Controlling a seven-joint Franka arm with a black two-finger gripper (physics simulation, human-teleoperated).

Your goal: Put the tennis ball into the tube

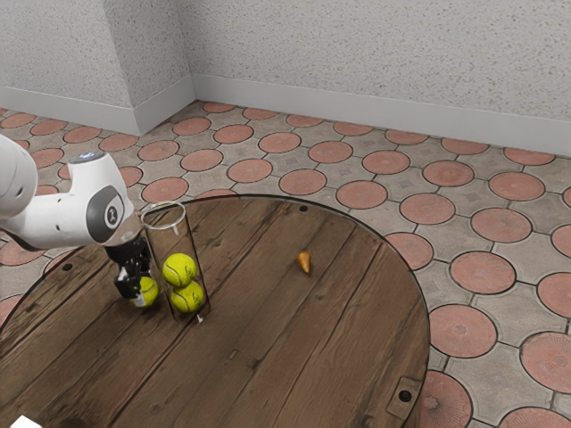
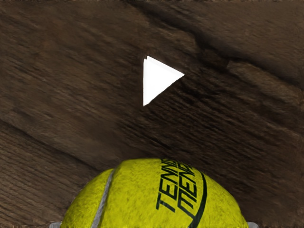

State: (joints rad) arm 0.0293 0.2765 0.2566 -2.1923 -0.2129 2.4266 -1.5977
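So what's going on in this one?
A robot arm has its tool down around a tennis ball, low over the table and beside a clear, upright tube. The tool has a grip on it. Two more balls, an upper one and a lower one, are stacked inside the tube. The ball at the tool is not in the tube yet.
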